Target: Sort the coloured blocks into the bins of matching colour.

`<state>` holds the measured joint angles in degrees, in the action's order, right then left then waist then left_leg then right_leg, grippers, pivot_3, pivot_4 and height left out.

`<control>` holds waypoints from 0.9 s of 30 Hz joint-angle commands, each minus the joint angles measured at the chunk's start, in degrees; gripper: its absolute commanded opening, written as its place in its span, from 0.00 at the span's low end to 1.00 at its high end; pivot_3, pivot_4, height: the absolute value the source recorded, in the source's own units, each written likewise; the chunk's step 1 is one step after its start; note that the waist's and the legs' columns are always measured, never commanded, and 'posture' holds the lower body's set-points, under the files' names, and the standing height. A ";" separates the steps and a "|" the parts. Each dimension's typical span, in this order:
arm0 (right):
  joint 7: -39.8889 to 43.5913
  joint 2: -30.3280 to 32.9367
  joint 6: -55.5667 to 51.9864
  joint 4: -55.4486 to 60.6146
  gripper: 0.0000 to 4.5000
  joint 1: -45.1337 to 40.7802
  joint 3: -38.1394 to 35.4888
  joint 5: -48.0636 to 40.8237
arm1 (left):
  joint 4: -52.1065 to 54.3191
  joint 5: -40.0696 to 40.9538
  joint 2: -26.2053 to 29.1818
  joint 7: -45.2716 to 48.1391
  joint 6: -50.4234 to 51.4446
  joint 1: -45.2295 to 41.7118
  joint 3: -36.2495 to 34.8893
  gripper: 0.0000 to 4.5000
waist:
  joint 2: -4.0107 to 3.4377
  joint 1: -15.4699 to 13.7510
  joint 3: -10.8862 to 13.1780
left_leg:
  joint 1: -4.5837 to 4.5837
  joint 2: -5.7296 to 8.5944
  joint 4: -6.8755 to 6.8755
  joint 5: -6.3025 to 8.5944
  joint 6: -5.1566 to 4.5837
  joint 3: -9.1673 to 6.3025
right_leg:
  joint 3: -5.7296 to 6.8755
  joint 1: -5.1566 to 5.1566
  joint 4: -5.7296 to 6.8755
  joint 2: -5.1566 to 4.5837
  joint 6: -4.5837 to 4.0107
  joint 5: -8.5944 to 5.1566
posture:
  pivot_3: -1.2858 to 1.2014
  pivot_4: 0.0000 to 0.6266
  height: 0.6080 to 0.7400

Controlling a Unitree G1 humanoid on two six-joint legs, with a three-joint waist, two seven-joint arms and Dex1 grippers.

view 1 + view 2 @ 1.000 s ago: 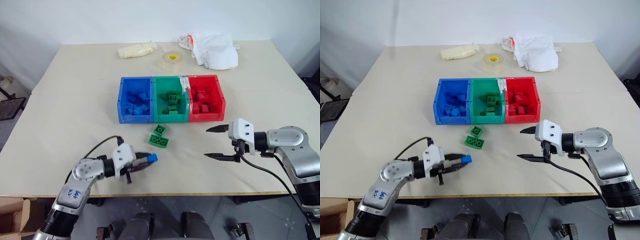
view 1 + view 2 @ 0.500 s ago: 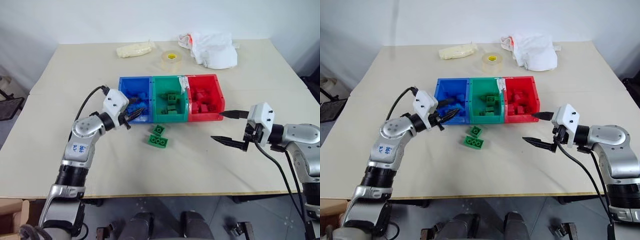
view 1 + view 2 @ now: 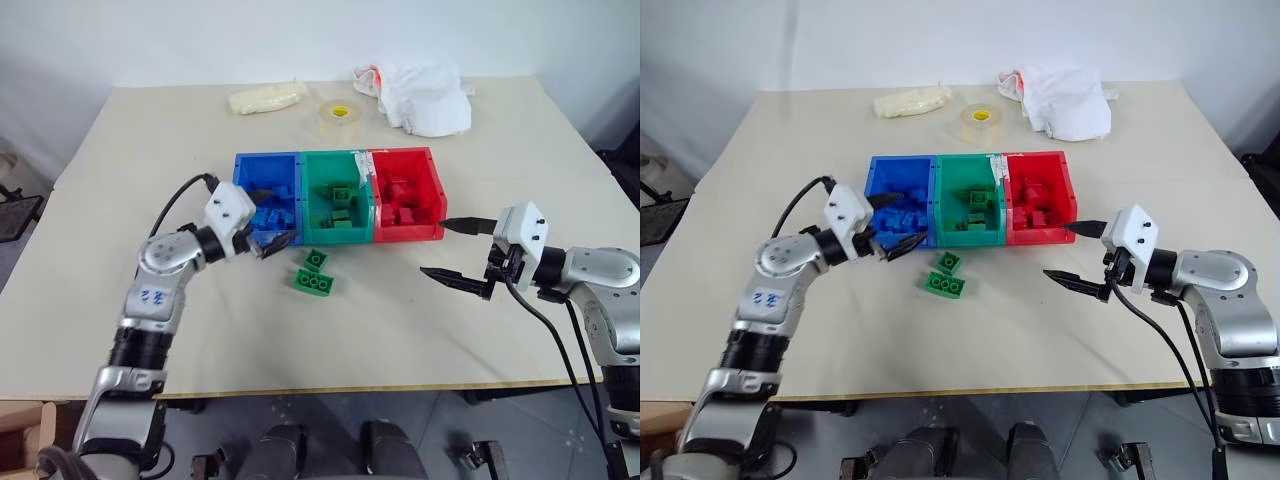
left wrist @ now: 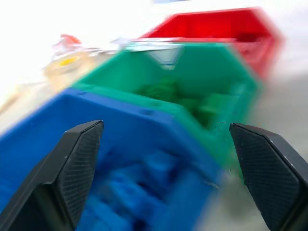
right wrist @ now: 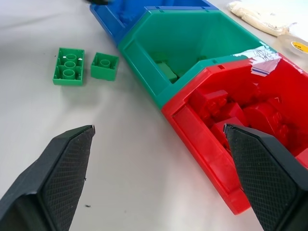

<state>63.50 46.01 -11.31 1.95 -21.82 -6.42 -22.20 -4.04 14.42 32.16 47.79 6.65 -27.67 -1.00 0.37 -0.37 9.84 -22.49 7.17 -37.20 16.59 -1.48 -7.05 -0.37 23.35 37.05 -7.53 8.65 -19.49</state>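
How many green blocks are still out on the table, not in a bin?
2. A small green block lies just in front of the green bin, and a longer green block lies right beside it, nearer the robot. More green blocks sit inside the bin.

The two head views look forward and down from above the near edge of the table point(image 3: 120, 330), a slight sideways step apart, and both take in the whole top, with the bins point(image 3: 338, 198) mid-table and both arms. The left wrist view looks out between its claw's point(image 4: 168, 168) two spread fingers from very close over the blue bin point(image 4: 120, 144), along the row toward the red one, though blur leaves the far end uncertain. The right wrist view sits low beside the red bin point(image 5: 216, 125), facing back along the same row, so the two wrist views share the bins from opposite ends.
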 commanded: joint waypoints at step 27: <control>3.12 -0.02 2.92 -2.31 1.00 -1.55 -0.14 0.03 | 9.41 5.41 6.90 13.78 2.85 10.25 1.70 0.99 | -0.10 -0.86 0.06 | 0.14 -0.03 0.00 0.02 0.02 -0.02 | 0.05 -0.29 -0.20 0.02 -0.06 -0.02 | 0.52 0.24 1.00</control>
<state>66.97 45.85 -9.03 -1.81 -23.31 -5.29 -21.71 7.31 21.36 39.33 60.90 11.48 -16.48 -0.75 0.27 -1.23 9.90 -22.36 7.14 -37.20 16.60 -1.46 -7.06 -0.31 23.07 36.84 -7.50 8.59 -19.51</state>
